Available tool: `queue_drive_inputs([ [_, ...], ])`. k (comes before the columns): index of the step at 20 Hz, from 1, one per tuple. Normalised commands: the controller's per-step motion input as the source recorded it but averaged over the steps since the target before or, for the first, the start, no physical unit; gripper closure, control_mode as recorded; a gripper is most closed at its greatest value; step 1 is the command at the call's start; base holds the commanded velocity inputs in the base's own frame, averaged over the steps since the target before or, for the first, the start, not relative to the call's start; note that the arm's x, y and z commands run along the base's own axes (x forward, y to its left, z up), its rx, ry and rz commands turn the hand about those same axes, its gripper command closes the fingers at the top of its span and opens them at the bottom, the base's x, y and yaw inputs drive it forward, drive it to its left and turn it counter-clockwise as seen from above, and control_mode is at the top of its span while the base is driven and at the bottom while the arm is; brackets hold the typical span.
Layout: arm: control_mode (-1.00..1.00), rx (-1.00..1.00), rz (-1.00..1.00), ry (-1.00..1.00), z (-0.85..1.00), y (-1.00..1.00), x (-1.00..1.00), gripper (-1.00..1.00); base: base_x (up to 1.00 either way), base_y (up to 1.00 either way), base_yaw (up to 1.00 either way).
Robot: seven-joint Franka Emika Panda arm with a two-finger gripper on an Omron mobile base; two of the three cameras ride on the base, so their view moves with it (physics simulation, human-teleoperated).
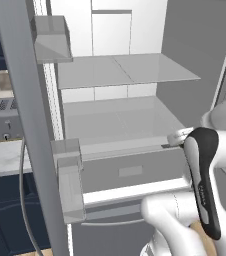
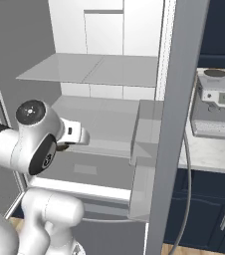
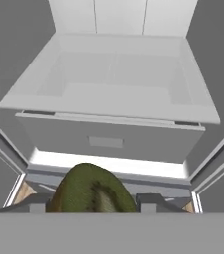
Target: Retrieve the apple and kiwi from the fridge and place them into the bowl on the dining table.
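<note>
From where I stand, the fridge is open, its white interior and grey shelves bare; at the far left, beyond the door edge, a stretch of marble desk shows under the navy cabinets. Further right, the white arm reaches in front of the lower compartment, just above the drawer.

Looking along the hand, the kiwi sits right between the two dark fingertips of the pincer, brown-green and oval, bulging up between them. The tips stand narrow, one at each flank of the fruit, and are already closed on it, holding it up in the air.

To do this step well, I judge the pincer should just keep its hold on the kiwi, keeping the fruit centred so it does not squirt out sideways. Then the arm should draw straight back out of the fridge, clear of the door bins on the right, before the base turns toward the dining table. A coffee machine stands on the desk at far right, well apart.
</note>
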Motion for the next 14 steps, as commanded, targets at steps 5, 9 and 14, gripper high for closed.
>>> queue_drive_inputs([
  [5, 1.00, -0.01, -0.05, 0.00, 0.10, 0.05, -0.10, 1.00, -0.43, 0.03, -0.05],
  [9, 1.00, 0.00, 0.00, 0.00, 0.00, 0.00, 0.00, 1.00, -0.99, 0.02, -0.07],
  [14, 1.00, 0.00, 0.00, 0.00, 0.00, 0.00, 0.00, 1.00, -0.99, 0.00, -0.10],
])
